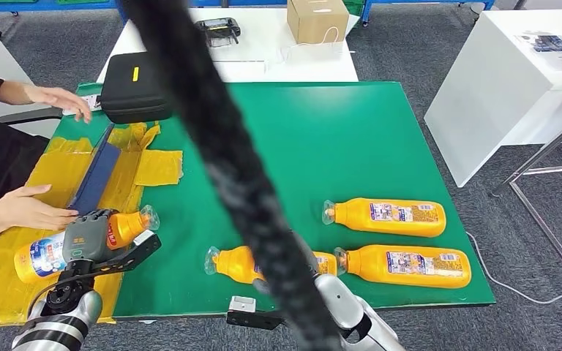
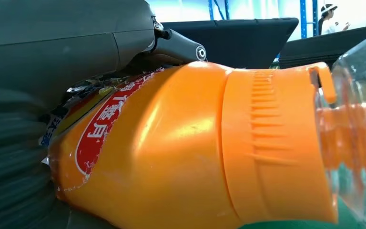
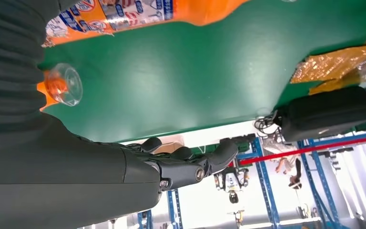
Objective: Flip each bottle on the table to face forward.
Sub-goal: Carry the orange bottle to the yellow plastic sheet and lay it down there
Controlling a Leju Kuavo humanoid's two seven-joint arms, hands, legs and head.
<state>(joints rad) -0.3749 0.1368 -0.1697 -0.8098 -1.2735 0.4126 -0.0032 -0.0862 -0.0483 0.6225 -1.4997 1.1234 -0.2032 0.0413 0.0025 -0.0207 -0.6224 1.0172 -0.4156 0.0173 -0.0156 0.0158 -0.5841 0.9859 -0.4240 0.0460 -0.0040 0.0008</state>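
Note:
My left hand grips an orange bottle lying on the yellow sheet at the table's left front, its clear cap pointing right. The left wrist view shows that bottle close up with its red label under my fingers. Two more orange bottles lie on their sides at the right, caps to the left. A third bottle lies at the front centre, partly behind a thick black cable. My right hand hovers with fingers apart, holding nothing, near a labelled bottle.
A person sits at the left, one hand beside my left hand, the other by a black case. Yellow sheets cover the green table's left side, where a blue tablet case stands. Behind stands a white table with a cardboard box.

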